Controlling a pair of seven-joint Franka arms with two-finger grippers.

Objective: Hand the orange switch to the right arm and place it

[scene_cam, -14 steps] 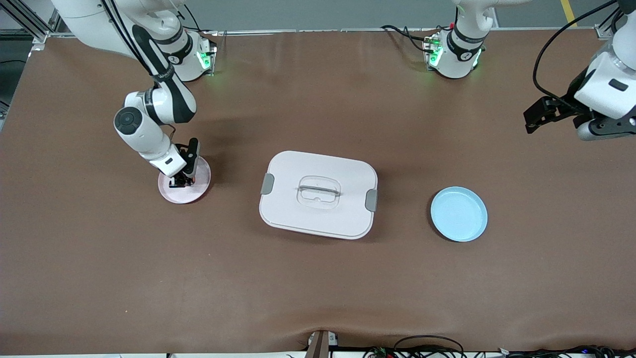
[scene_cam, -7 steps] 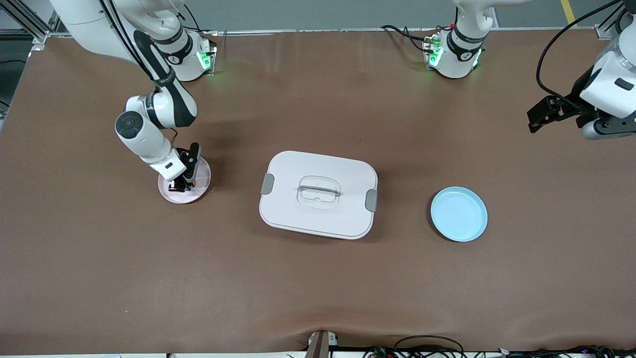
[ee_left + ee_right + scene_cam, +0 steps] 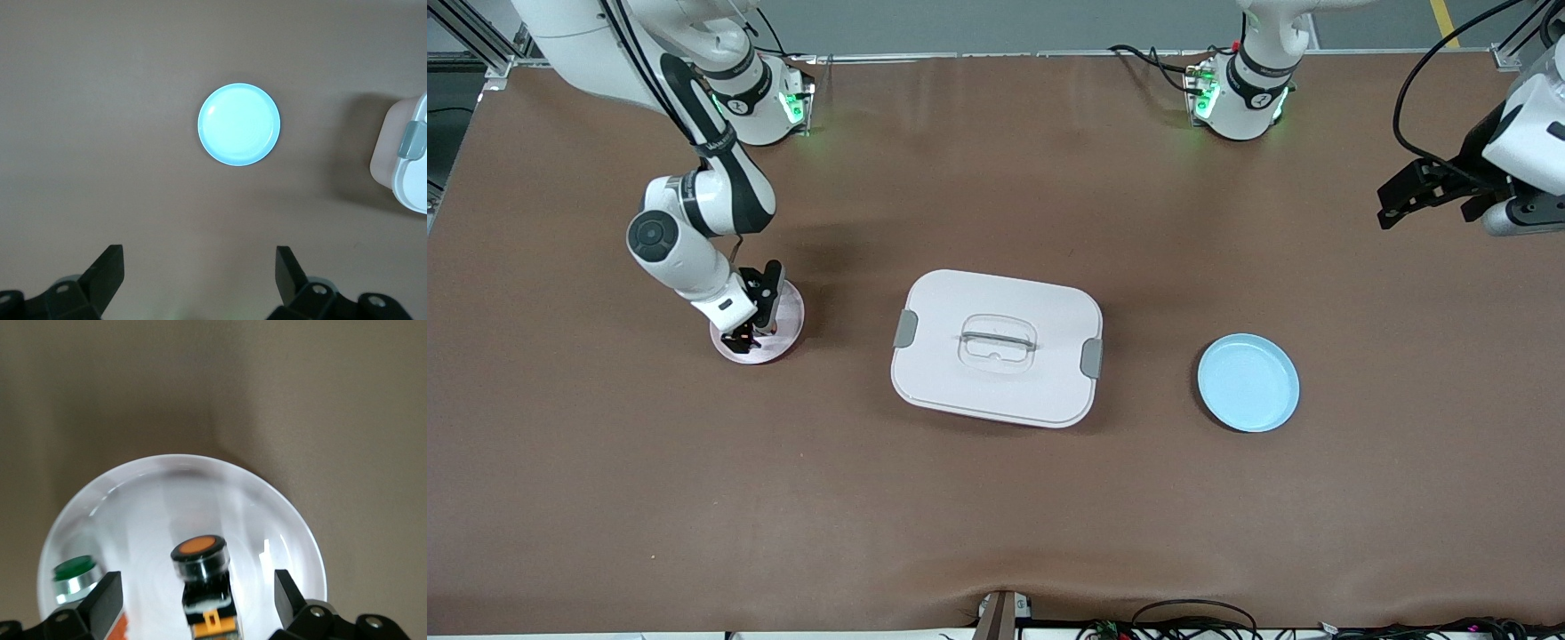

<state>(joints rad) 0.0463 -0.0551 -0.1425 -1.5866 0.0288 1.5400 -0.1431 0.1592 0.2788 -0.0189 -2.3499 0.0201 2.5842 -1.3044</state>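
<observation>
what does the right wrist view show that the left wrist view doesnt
Only the right wrist view: the orange switch lying on the pale pink plate between the open right gripper fingers, with a green-topped part beside it. Only the left wrist view: the blue plate and a corner of the white lidded box, under the open left gripper. Both: brown table.

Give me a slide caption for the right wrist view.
Open right gripper above the orange switch lying on the pink plate, beside a green-topped switch.
</observation>
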